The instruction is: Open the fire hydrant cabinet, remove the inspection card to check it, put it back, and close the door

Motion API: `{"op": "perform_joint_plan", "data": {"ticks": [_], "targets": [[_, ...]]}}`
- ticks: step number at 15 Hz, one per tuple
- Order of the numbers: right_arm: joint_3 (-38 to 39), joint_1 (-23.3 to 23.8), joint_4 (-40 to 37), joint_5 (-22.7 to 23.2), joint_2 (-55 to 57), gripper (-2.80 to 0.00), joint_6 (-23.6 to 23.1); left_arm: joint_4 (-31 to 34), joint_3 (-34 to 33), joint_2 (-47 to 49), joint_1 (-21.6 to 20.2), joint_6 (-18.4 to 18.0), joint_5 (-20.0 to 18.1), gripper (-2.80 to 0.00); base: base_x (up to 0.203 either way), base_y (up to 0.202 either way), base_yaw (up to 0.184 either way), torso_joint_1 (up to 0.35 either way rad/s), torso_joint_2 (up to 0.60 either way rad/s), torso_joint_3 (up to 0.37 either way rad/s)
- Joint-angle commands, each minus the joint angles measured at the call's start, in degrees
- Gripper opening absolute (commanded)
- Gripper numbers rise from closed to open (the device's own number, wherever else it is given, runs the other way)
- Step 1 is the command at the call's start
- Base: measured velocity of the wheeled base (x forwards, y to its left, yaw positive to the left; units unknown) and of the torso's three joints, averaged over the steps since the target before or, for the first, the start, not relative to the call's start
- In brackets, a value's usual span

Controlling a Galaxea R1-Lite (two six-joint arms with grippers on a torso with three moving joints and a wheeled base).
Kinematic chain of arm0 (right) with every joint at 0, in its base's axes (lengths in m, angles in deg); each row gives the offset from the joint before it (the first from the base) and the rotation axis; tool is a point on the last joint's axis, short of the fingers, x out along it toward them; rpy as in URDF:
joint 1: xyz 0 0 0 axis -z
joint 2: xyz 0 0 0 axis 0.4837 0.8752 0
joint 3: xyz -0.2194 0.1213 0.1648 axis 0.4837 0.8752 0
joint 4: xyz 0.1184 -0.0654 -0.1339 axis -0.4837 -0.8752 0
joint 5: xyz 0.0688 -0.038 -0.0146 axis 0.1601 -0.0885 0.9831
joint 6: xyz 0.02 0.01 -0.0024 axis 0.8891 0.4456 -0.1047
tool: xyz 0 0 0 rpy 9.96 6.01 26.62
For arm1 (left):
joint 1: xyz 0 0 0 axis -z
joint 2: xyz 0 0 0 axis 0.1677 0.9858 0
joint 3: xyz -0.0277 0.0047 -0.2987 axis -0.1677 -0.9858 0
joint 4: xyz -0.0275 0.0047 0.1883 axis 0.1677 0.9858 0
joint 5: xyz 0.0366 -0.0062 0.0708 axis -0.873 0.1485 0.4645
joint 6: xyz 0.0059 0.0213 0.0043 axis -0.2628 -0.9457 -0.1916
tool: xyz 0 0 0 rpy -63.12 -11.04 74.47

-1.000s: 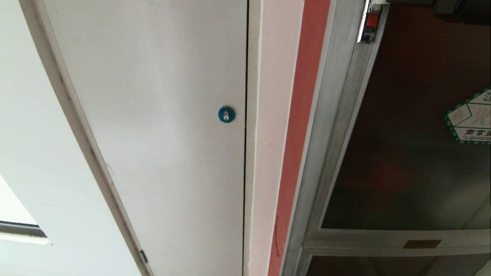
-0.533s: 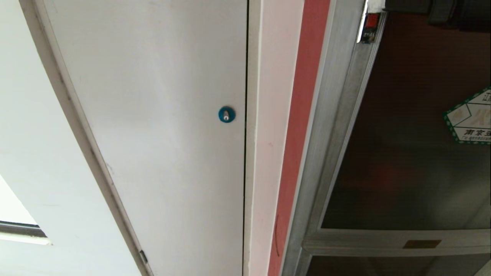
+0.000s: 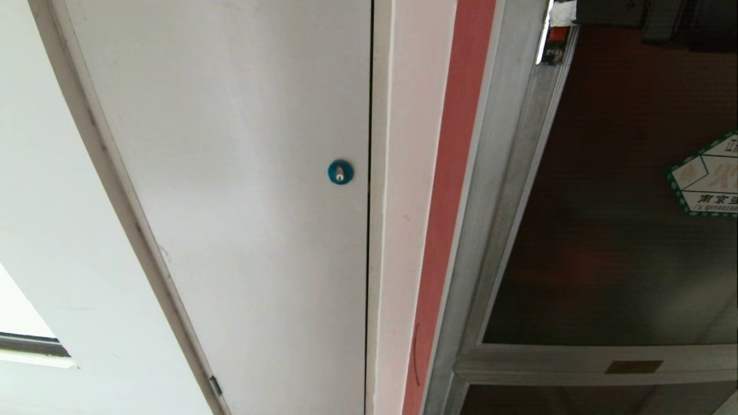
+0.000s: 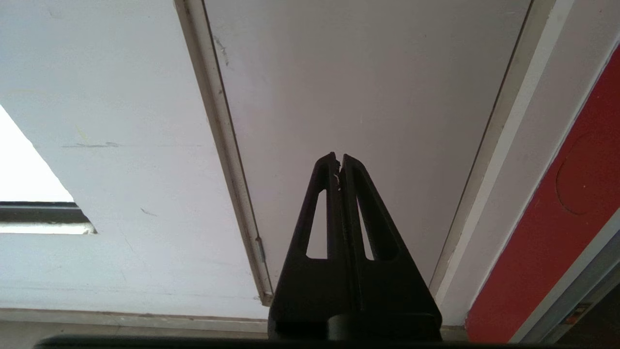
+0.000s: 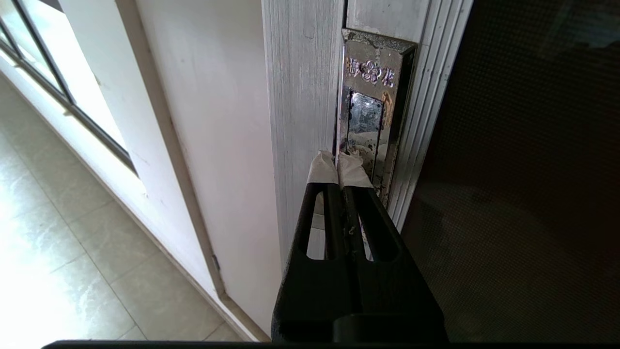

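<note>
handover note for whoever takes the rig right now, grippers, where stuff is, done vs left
Right gripper: shut, empty, taped tips at the metal latch plate on the door frame's edge.
Left gripper: shut, empty, parked facing the plain white door.
Fire hydrant cabinet: door looks closed, hexagonal sticker on its glass. Inspection card not in view.
Done: right gripper brought to the latch.
Left: open the door, take out and check the card, put it back, close the door.
</note>
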Motion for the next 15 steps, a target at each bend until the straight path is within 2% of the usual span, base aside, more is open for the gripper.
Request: {"op": "perform_joint_plan", "data": {"ticks": [1,9,15], "targets": [[0.04,-0.10,0.10,0.17,-0.39,-2.80,0.02,0.00,-0.35,0.07,-0.02,0.02,0.05,-2.80,0.000,0.000,0.000,0.000,0.00,0.000],[2.12,-1.17,-0.20,0.54,-7.80,-2.80,0.02,0.00,-0.35,0.07,-0.02,0.02,0.06,-2.80,0.000,0.000,0.000,0.000,0.00,0.000],[7.88,-3.45,-0.25,0.55,-18.15,-2.80,-0.03,0.00,-0.35,0.07,-0.02,-0.07,-0.02,-2.80,0.000,0.000,0.000,0.000,0.00,0.000]]}}
